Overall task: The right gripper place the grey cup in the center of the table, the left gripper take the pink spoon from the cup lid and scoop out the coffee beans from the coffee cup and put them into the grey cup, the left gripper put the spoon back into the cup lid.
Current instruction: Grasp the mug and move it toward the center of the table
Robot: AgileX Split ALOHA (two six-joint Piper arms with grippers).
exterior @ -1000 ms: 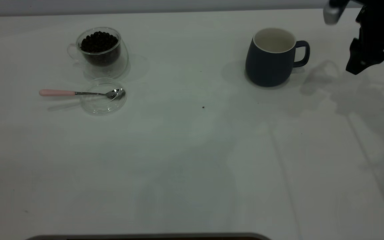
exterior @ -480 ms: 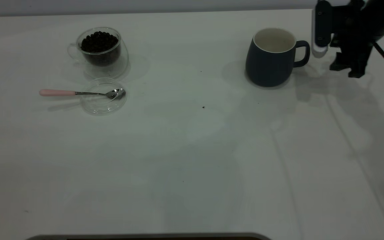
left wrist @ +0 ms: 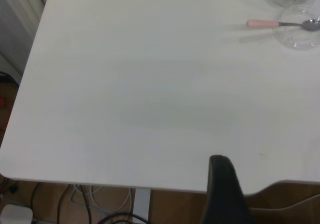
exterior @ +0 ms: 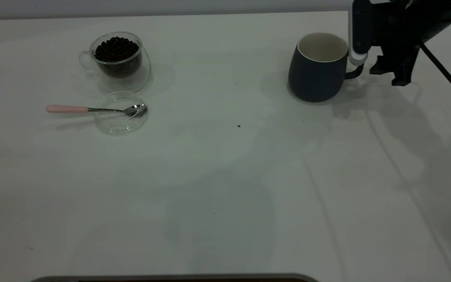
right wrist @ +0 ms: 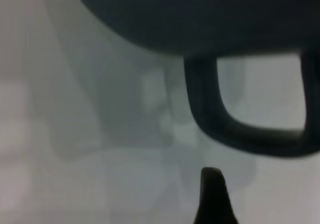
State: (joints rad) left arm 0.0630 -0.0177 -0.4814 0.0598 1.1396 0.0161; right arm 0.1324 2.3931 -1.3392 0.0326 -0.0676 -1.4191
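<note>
The grey cup stands empty at the back right, its handle pointing right. My right gripper is open beside the handle, one finger close over it, not gripping. The right wrist view shows the handle just ahead of one fingertip. The glass coffee cup full of beans stands at the back left. The pink spoon lies with its bowl in the clear cup lid. The left gripper is outside the exterior view; one of its fingers hangs over the table's edge.
The left wrist view shows the spoon and the lid far off, and the table's edge with cables below. A tiny dark speck lies near the table's middle. A black cable runs from the right arm.
My right gripper has come down and moved left from the far right corner to the grey cup's handle. The cup, spoon, lid and coffee cup have not moved.
</note>
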